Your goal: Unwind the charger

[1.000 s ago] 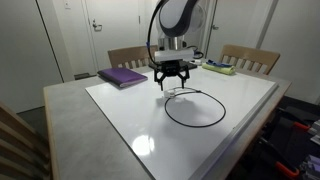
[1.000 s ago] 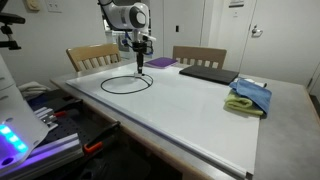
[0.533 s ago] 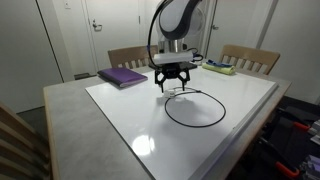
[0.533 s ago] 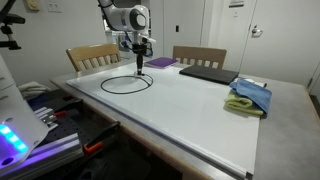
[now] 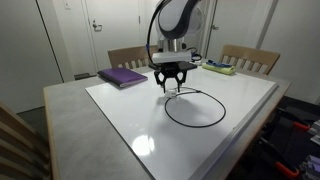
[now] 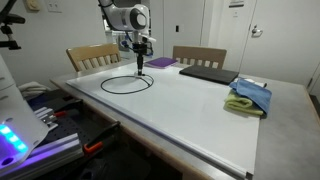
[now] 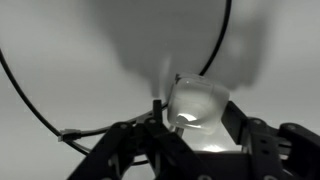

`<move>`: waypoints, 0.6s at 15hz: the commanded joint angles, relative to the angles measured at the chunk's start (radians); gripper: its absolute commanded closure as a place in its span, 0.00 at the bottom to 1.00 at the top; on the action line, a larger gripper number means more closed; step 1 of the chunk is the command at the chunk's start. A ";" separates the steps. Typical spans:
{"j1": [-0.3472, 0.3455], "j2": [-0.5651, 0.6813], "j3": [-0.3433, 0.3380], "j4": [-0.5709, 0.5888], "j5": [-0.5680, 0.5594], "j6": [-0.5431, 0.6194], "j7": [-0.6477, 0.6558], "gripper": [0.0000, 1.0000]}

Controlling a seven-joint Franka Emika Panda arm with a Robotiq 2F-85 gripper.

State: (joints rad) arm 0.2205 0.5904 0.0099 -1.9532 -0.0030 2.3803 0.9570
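The white desk (image 5: 120, 125) carries the charger (image 5: 196, 126) towards its middle: a thin black cable lying flat in one open loop, an oval with its long axis running across the desk in an exterior view (image 6: 125, 93). The end with the small white plug (image 7: 197, 105) lies at the far rim of the loop, on the side towards the purple book (image 5: 122, 76). The pincer (image 5: 171, 88) points straight down there, low over the desk. In the wrist view its jaws stand apart, one on either side of the plug, with the cable curving away behind; whether they press on the plug I cannot tell. Farther back lie a dark laptop (image 6: 208, 73) and a green and blue cloth (image 6: 248, 97), then two wooden chairs (image 5: 250, 58)
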 commanded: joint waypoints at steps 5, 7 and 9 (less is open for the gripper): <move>0.010 -0.006 -0.018 0.017 0.005 -0.028 -0.002 0.72; 0.002 -0.015 -0.019 0.031 0.015 -0.061 -0.003 0.72; 0.003 -0.035 -0.034 0.042 0.012 -0.098 0.022 0.72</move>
State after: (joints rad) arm 0.2201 0.5855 -0.0022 -1.9332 -0.0038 2.3525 0.9580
